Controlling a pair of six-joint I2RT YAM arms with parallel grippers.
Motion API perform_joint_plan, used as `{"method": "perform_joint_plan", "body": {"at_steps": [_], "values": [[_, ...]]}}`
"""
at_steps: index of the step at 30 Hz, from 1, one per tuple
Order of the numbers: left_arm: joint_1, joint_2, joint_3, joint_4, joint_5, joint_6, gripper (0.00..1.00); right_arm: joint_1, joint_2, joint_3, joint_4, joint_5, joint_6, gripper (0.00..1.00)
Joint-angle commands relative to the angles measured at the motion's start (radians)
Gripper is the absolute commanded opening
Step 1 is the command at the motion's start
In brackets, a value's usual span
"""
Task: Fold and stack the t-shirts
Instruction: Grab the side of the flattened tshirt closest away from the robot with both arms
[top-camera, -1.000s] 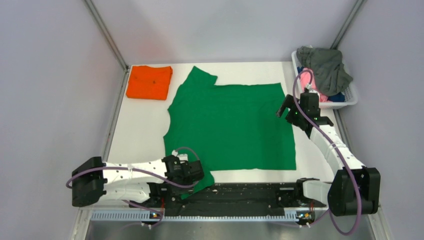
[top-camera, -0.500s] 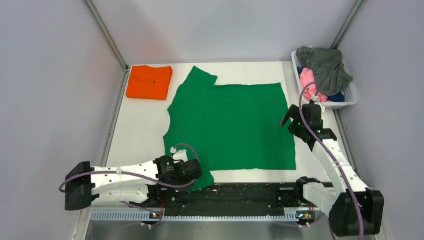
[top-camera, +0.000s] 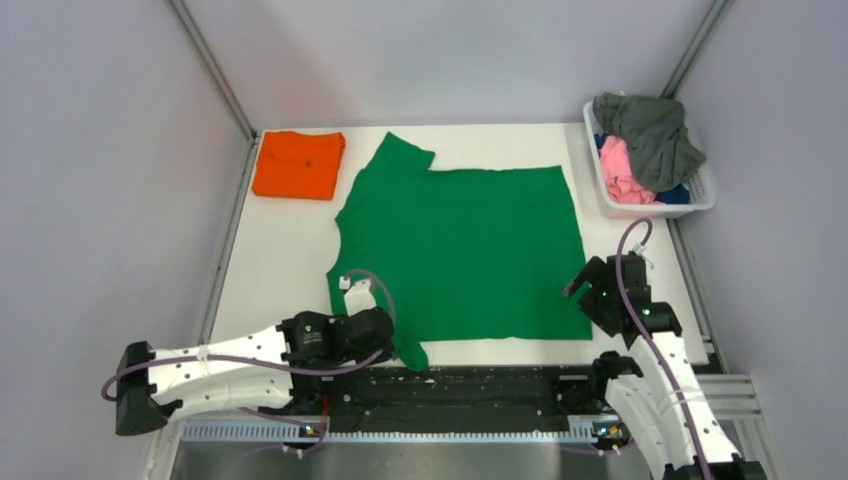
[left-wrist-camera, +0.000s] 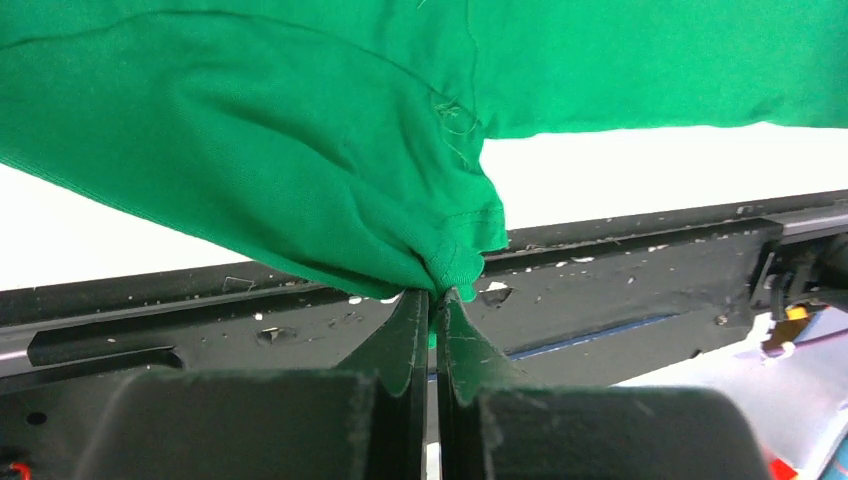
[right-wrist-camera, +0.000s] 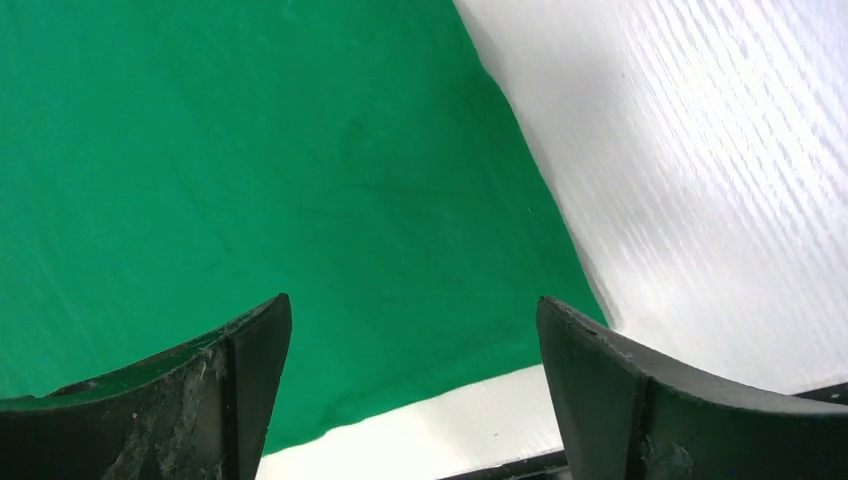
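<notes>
The green t-shirt (top-camera: 460, 250) lies spread flat on the counter (top-camera: 280, 270), its near-left sleeve bunched and clamped in the left pincer (left-wrist-camera: 436, 297) at the near edge. The right pincer (right-wrist-camera: 413, 320) hangs spread wide and empty over the shirt's near-right corner. A folded orange t-shirt (top-camera: 298, 164) sits at the far-left corner.

- The spread t-shirt (top-camera: 460, 250) lies flat in the middle of the surface (top-camera: 280, 260), with its hem toward 3 o'clock.
- The folded t-shirt (top-camera: 298, 164) sits at 11 o'clock, near the spread t-shirt's far sleeve but apart from it.
- The basket (top-camera: 700, 205) stands at 1 o'clock by the surface's right edge, with a heap of t-shirts (top-camera: 650, 140) in it.
- My left claw (left-wrist-camera: 437, 295) is at 7 o'clock, pinching the near sleeve's edge.
- My right claw (top-camera: 590, 285) hangs at 5 o'clock over the near hem corner.
</notes>
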Motion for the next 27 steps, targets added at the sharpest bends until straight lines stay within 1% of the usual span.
{"method": "perform_joint_plan", "body": {"at_steps": [1, 4, 7, 11, 15, 20, 24, 26, 27], "values": [[0.006, -0.071, 0.011, 0.019, -0.050, 0.001, 0.00, -0.003, -0.099, -0.027, -0.092, 0.010, 0.103, 0.90], [0.008, -0.133, -0.010, 0.011, -0.055, -0.014, 0.00, -0.002, -0.136, -0.049, -0.139, 0.035, 0.127, 0.89], [0.008, -0.193, -0.030, 0.017, -0.069, -0.030, 0.00, -0.002, -0.168, -0.100, -0.133, 0.007, 0.171, 0.89], [0.008, -0.248, -0.038, -0.012, -0.088, -0.050, 0.00, -0.002, -0.198, -0.137, -0.124, 0.008, 0.199, 0.88], [0.008, -0.290, -0.044, -0.027, -0.107, -0.064, 0.00, -0.002, -0.186, -0.148, -0.106, 0.012, 0.199, 0.87], [0.008, -0.345, -0.044, -0.056, -0.145, -0.073, 0.00, -0.002, -0.133, -0.180, -0.055, 0.007, 0.192, 0.87], [0.008, -0.381, -0.056, -0.074, -0.154, -0.102, 0.00, -0.002, -0.116, -0.191, -0.039, 0.013, 0.198, 0.85], [0.008, -0.400, -0.067, -0.073, -0.158, -0.109, 0.00, -0.003, -0.128, -0.191, -0.034, 0.039, 0.199, 0.81], [0.008, -0.409, -0.070, -0.072, -0.165, -0.110, 0.00, -0.003, -0.134, -0.195, -0.024, 0.051, 0.201, 0.77]]}}
